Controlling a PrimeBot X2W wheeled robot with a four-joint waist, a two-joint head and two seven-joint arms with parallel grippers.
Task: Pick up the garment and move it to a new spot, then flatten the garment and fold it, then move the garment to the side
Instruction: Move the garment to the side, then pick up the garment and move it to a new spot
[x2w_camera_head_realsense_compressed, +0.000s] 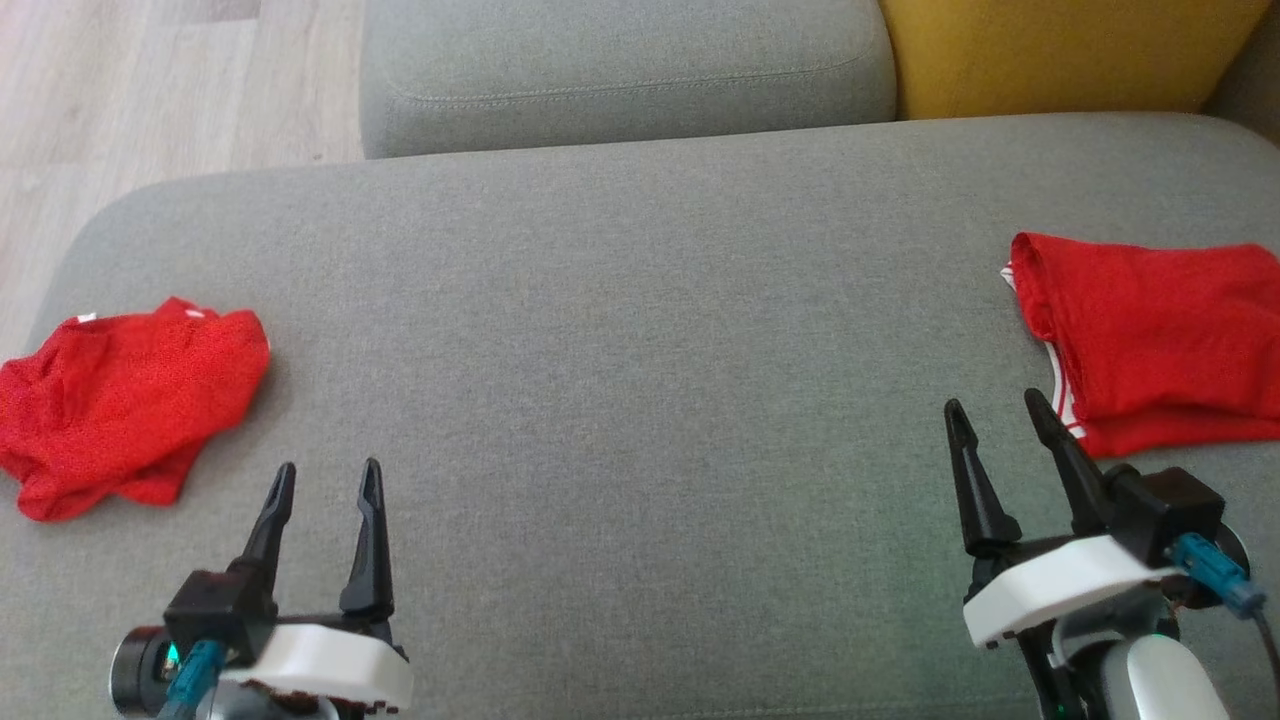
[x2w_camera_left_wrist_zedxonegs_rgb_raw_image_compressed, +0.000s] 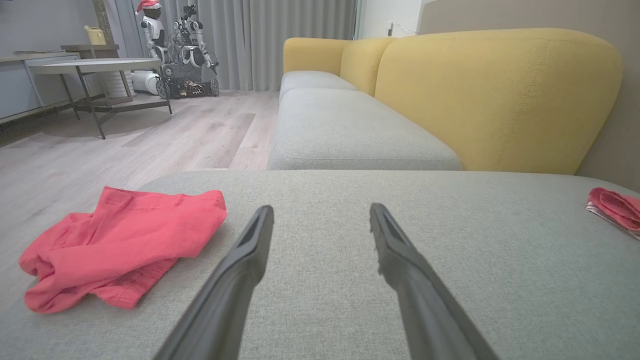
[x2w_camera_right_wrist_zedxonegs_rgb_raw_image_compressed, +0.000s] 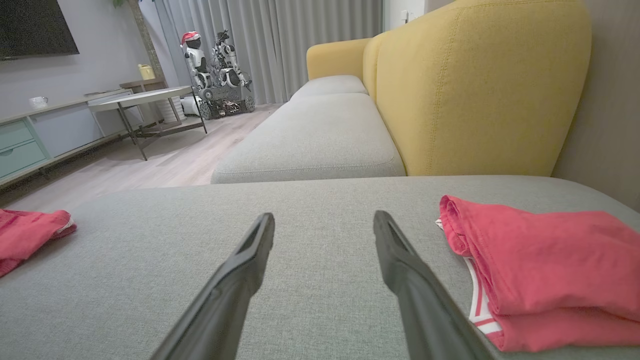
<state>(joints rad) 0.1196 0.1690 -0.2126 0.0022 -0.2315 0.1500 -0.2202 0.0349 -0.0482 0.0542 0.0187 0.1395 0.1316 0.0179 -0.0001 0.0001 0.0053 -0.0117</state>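
The wide grey cushion (x2w_camera_head_realsense_compressed: 640, 350) spans the head view from edge to edge, and both garments lie on it. Behind it sits a 2nd grey seat cushion (x2w_camera_head_realsense_compressed: 620, 70), with the yellow backrest (x2w_camera_head_realsense_compressed: 1060, 50) to its right. Pale wooden floor (x2w_camera_head_realsense_compressed: 120, 90) shows at the upper left. In the left wrist view a round-topped table (x2w_camera_left_wrist_zedxonegs_rgb_raw_image_compressed: 95, 65) on thin dark legs stands far across the room, near grey curtains.

The folded red garment (x2w_camera_head_realsense_compressed: 1160, 340) lies at the cushion's right end, running off the right edge of the head view. It is stacked in flat layers, and white stripes show along its near left edge. The right wrist view shows it (x2w_camera_right_wrist_zedxonegs_rgb_raw_image_compressed: 540, 260) just right of that arm's fingers, not touching them.

The crumpled red garment (x2w_camera_head_realsense_compressed: 120, 400) lies at the cushion's left end in a loose, rumpled heap, close to the rounded corner. The left wrist view shows it (x2w_camera_left_wrist_zedxonegs_rgb_raw_image_compressed: 125, 235) to the left of that arm's fingers, apart from them.

The left gripper (x2w_camera_head_realsense_compressed: 330, 466) sits at the lower left over bare grey fabric, jaws spread wide and holding nothing. The right gripper (x2w_camera_head_realsense_compressed: 994, 400) sits at the lower right, jaws equally wide and empty, its outer finger overlapping the folded garment's near corner in the head view
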